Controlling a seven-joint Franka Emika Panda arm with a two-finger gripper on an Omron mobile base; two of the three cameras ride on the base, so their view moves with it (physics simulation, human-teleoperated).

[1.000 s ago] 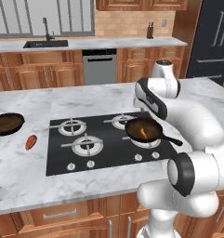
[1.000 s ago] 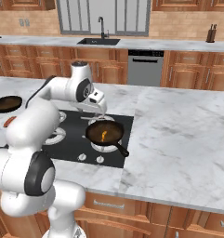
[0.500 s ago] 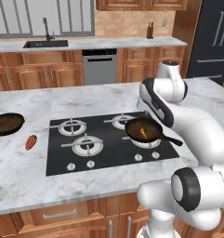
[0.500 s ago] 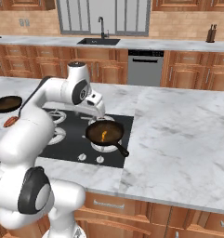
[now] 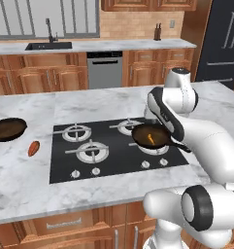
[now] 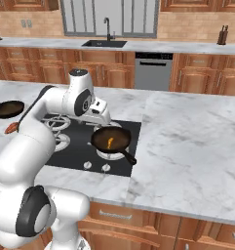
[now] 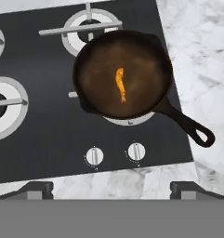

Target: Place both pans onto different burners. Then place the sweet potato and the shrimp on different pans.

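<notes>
One pan [image 7: 122, 74] sits on the front right burner [image 7: 132, 120] of the black cooktop [image 5: 113, 155], its long handle [image 7: 187, 125] running out toward the marble counter [image 6: 197, 141] on the right. The shrimp [image 7: 120, 85] lies near the middle of this pan, a thin orange curl on the dark brown inside. In the hand view the gripper [image 7: 111, 188] hangs above the cooktop's front edge with its jaws wide apart and nothing between them; the two dark fingertips [image 7: 36, 189] stand at the bottom corners of that view, and the pan with the shrimp lies well beyond them, centred in the gap but apart from both tips. The other pan [image 5: 8, 129] rests on the counter to the left of the cooktop, off any burner, and the sweet potato [image 5: 34, 148] lies on the marble just beside it, between that pan and the cooktop's left edge. The remaining three burners [image 5: 91, 151] are bare. Small white knobs [image 7: 95, 156] line the front of the cooktop, just ahead of the fingertips.
</notes>
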